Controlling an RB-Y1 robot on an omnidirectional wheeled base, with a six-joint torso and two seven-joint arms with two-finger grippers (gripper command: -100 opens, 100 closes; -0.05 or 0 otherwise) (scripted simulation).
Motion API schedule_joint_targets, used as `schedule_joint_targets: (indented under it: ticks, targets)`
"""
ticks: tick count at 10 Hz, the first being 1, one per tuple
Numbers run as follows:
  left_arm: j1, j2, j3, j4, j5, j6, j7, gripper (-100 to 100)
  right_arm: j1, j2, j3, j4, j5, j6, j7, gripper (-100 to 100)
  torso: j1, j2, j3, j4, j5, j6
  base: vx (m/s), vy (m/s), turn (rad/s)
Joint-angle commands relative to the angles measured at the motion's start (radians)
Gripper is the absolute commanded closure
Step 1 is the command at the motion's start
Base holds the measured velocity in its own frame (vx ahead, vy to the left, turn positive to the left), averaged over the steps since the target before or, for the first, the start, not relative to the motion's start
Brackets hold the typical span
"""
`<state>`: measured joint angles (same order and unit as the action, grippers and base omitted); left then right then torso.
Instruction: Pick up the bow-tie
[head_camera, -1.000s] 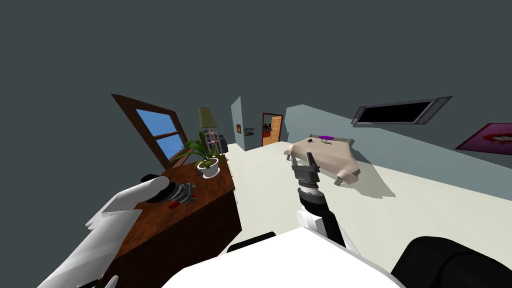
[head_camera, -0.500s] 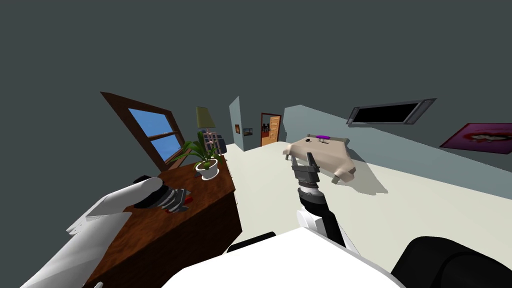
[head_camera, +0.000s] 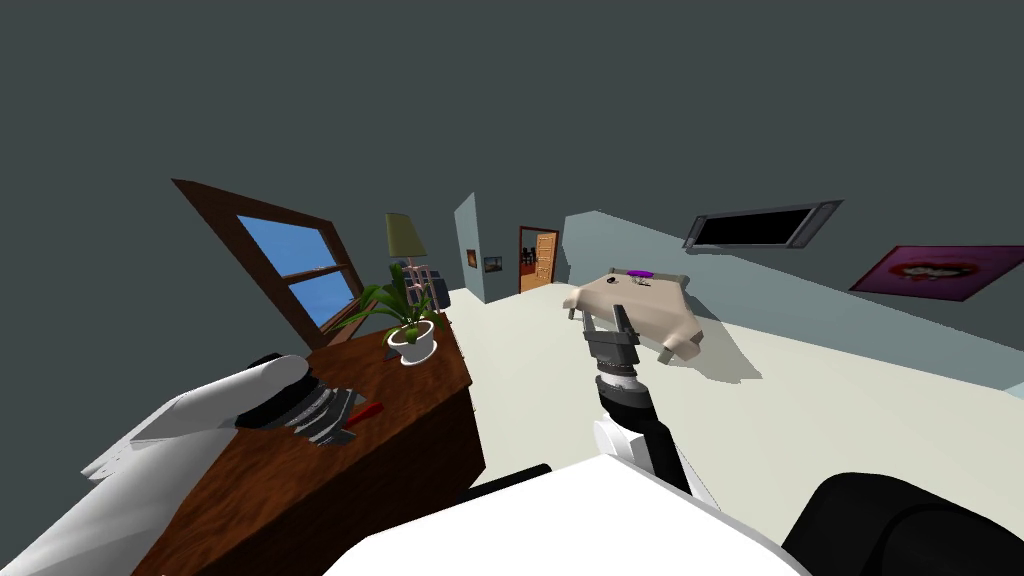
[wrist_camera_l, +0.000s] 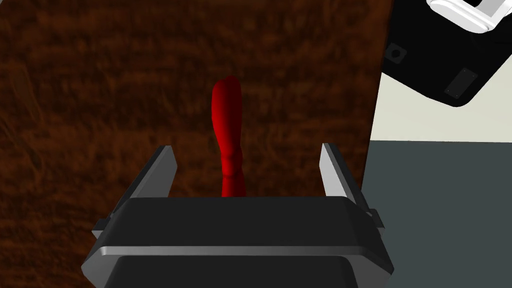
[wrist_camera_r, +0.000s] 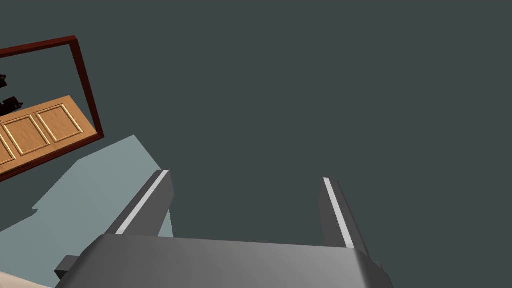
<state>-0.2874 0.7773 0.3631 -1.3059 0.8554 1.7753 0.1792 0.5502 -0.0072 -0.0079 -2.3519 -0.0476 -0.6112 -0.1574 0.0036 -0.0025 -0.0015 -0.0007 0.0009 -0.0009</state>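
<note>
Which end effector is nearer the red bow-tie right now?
Left. The left end effector is open around the bow-tie on the brown wooden cabinet. The right end effector is held up over the floor, beside the cabinet.

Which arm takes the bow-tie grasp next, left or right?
Left. The left gripper, open, hangs over the wooden cabinet with the red bow-tie between its fingers. The right gripper, also open, points away over the floor.

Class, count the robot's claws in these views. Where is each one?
2. The left claw is open over the brown wooden top, the red bow-tie between its fingers, touching neither. The right claw is open, raised over the pale floor.
</note>
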Motion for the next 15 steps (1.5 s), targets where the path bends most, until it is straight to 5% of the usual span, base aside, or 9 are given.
schedule_joint_targets:
  ticks: [1, 3, 4, 5, 8, 9, 13, 14, 15]
  targets:
    - [0.005, 0.017, -0.001, 0.014, 0.009, 0.03, -0.009, -100, 0.0, 0.0, 0.0, 0.0, 0.0, 0.0, 0.0, 0, 0.0, 0.0, 0.0, 0.0, 0.0, 0.0, 0.033, 0.038, -0.043]
    - [0.003, 0.021, -0.002, 0.025, 0.01, 0.03, -0.015, -100, 0.0, 0.0, 0.0, 0.0, 0.0, 0.0, 0.0, 0, -0.003, 0.002, 0.001, 0.0, 0.0, 0.0, -0.005, 0.002, -0.01]
    - [0.004, 0.022, -0.002, 0.026, 0.01, 0.034, -0.016, 0, 0.0, 0.0, 0.0, 0.0, 0.0, 0.0, 0.0, 0, -0.004, 0.003, 0.001, 0.001, -0.001, 0.0, 0.0, 0.0, 0.0]
    - [0.008, 0.005, -0.012, 0.045, -0.003, 0.002, -0.024, -100, 0.0, 0.0, 0.0, 0.0, 0.0, 0.0, 0.0, 0, -0.004, 0.003, 0.001, 0.001, -0.001, 0.0, -0.003, 0.002, -0.026]
    - [0.014, -0.007, -0.017, 0.051, -0.011, -0.015, -0.027, -100, 0.0, 0.0, 0.0, 0.0, 0.0, 0.0, 0.0, 0, -0.004, 0.003, 0.002, 0.001, -0.001, 0.0, -0.003, 0.002, -0.019]
    - [0.015, -0.009, -0.018, 0.052, -0.011, -0.019, -0.027, 100, 0.0, 0.0, 0.0, 0.0, 0.0, 0.0, 0.0, 0, -0.004, 0.003, 0.002, 0.001, -0.001, 0.0, 0.0, 0.0, 0.0]
    - [0.014, -0.008, -0.017, 0.052, -0.011, -0.018, -0.027, 100, 0.0, 0.0, 0.0, 0.0, 0.0, 0.0, 0.0, 0, -0.003, 0.003, 0.001, 0.0, 0.0, 0.0, 0.0, 0.0, 0.0]
    - [0.014, -0.008, -0.017, 0.052, -0.011, -0.018, -0.027, 0, 0.0, 0.0, 0.0, 0.0, 0.0, 0.0, 0.0, 0, -0.003, 0.003, 0.001, 0.0, 0.0, 0.0, 0.0, 0.0, 0.0]
    - [0.006, 0.012, -0.008, 0.037, 0.003, 0.015, -0.021, 100, 0.0, 0.0, 0.0, 0.0, 0.0, 0.0, 0.0, 0, -0.003, 0.003, 0.001, 0.0, 0.0, 0.0, 0.006, -0.001, 0.032]
